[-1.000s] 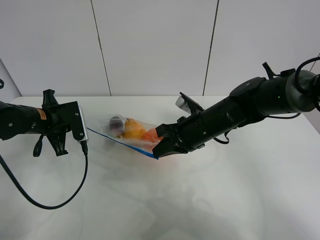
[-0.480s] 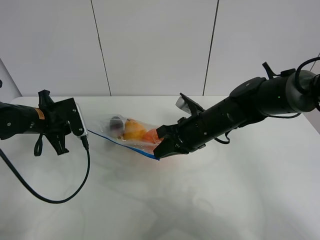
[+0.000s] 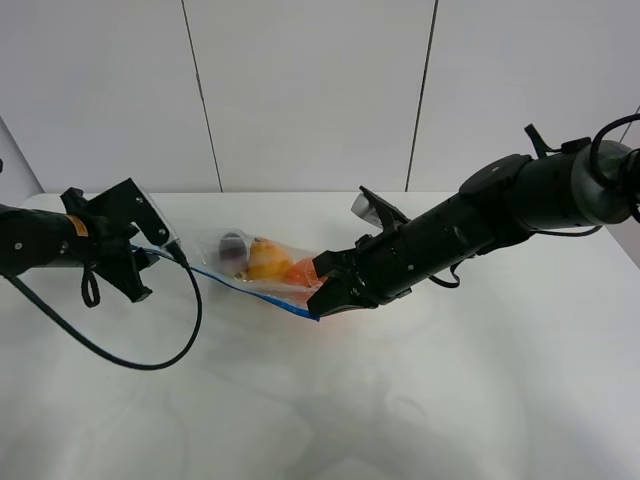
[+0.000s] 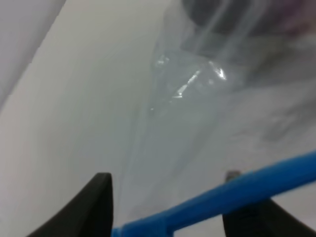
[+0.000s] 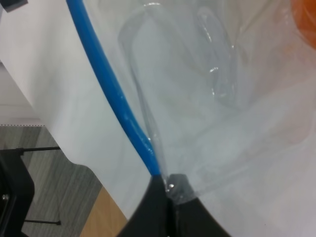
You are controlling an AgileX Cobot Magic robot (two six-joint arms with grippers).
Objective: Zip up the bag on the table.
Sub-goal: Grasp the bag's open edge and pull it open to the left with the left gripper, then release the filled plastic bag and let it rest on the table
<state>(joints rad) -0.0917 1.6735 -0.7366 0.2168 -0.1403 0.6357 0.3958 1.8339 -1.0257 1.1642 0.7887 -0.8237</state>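
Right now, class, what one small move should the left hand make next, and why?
Probably close the left hand on the blue zip strip. Its jaws stand open with the strip lying across the gap between them, while the right hand is shut on the far corner of the bag, anchoring that end. A grip here would likely let the zip be pressed shut.

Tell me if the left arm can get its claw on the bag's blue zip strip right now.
Probably yes. The left claw stands open with the zip strip running between its fingers, nothing in between; the right claw pins the strip's far end.
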